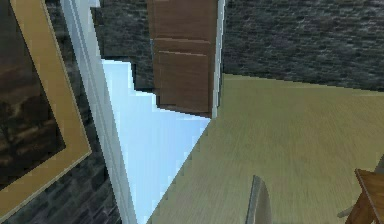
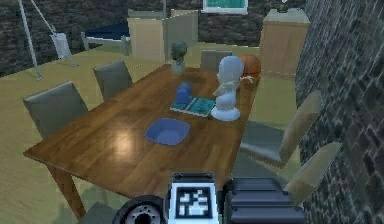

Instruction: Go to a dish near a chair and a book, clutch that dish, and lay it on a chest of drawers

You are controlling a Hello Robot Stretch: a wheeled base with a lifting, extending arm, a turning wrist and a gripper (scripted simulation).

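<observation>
Arm side view: long brown wooden worktop [image 2: 110, 135] runs away from the camera, with grey chairs [image 2: 55, 105] along both long edges and one at the far end. The blue dish [image 2: 167, 131] sits on the worktop about midway along its length, between the two long edges, well clear of the corners. Its hollow shows plain blue and I can make out no contents. Just beyond it, toward the far end and nearer the right long edge, lies a teal book [image 2: 193, 105], flat. Beside the book at that right edge stands a white bust [image 2: 226, 88], upright. A dark vase-like thing [image 2: 179, 52] stands near the far left corner, and a rounded orange-brown thing [image 2: 251, 68] near the far right corner behind the bust; too small to name either. Past the worktop there are two pale cabinets [image 2: 283, 42] against a dark stone wall, and a bed [image 2: 105, 38] at upper left. The arm [image 2: 262, 200] is a dark block low at the bottom edge, short of the worktop's near end, with a white marker square [image 2: 195, 200] on it. Left of the marker is the gripper [image 2: 140, 213], a dark rounded body. The fingers cannot be made out, so I cannot tell their state or whether anything is held. Forward view: framed picture [image 1: 30, 100] at left, white door frame [image 1: 100, 110], brown wooden door [image 1: 183, 55], yellow floor [image 1: 290, 140].
</observation>
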